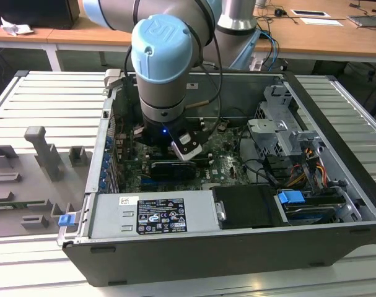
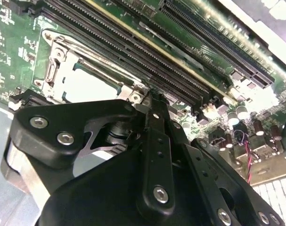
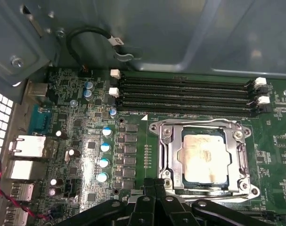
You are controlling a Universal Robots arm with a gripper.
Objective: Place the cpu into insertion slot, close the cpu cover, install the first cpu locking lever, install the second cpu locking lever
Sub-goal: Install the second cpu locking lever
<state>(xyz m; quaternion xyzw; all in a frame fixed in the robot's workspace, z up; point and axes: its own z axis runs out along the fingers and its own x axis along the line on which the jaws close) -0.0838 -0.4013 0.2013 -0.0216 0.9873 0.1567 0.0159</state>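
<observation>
The cpu (image 3: 201, 157) lies flat in the insertion slot (image 3: 155, 128) on the green motherboard, its pale metal face showing through the window of the cpu cover (image 3: 170, 155). The silver cover lies down over the chip. My gripper (image 3: 155, 184) stands just off one corner of the socket, its black fingers pressed together and shut, with nothing seen between them. In the second wrist view the same gripper (image 2: 151, 100) reaches the socket's corner beside the cpu (image 2: 88, 87) and the cover (image 2: 98, 66). In the exterior view the arm's wrist (image 1: 166, 133) hangs down inside the open computer case.
Long black memory slots (image 3: 185, 96) run beside the socket. Capacitors (image 3: 105, 147) and rear ports (image 3: 27, 146) sit on its other side. Case walls (image 1: 336, 179), a drive cage (image 1: 280, 120), cables (image 1: 299, 176) and the power supply (image 1: 153, 213) crowd around the arm.
</observation>
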